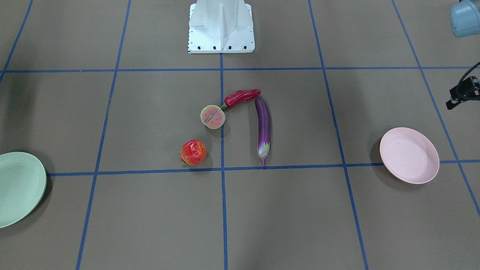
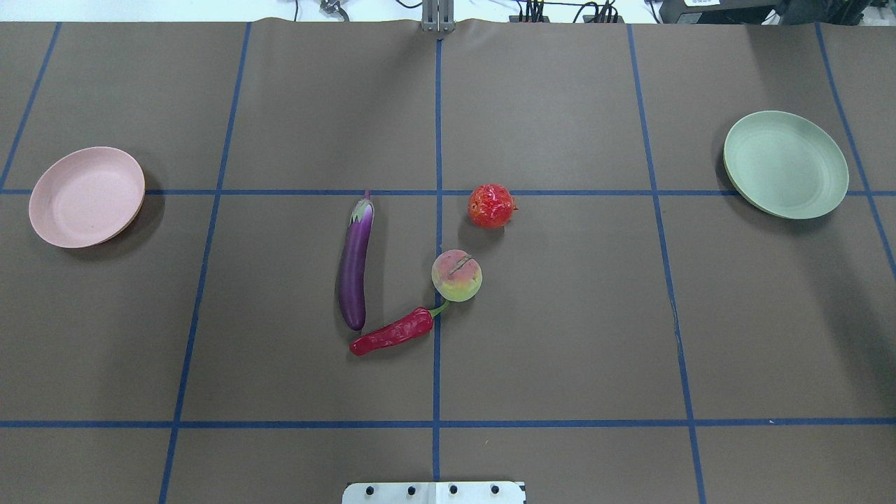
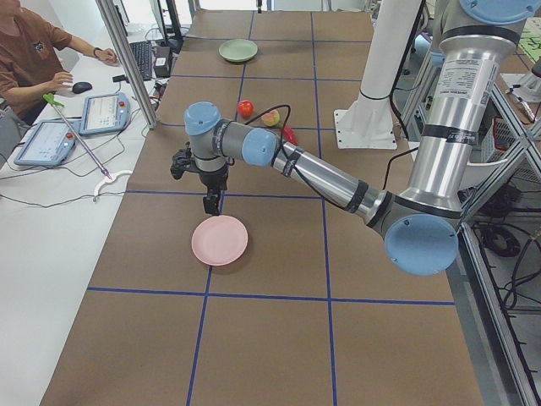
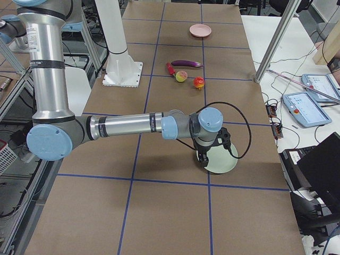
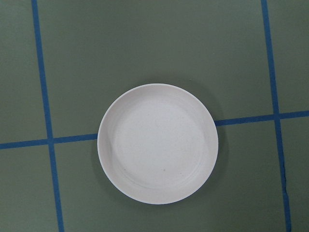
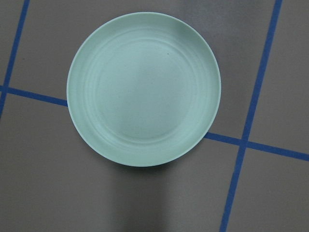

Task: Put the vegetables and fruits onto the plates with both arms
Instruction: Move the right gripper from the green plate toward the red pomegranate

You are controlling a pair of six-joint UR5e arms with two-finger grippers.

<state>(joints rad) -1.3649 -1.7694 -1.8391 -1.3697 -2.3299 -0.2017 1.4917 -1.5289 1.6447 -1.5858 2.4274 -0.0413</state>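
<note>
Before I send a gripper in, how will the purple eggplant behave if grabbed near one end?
The eggplant looks glossy, so it may slip in a grasp. Long and slim, it would probably tilt if held off-centre. Its rounded body may roll sideways when nudged.

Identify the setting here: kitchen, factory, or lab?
Most likely a robotics lab cell: a table gridded with blue tape, an operator seated beside touchscreen pendants, and the left arm reaching over it.
</note>
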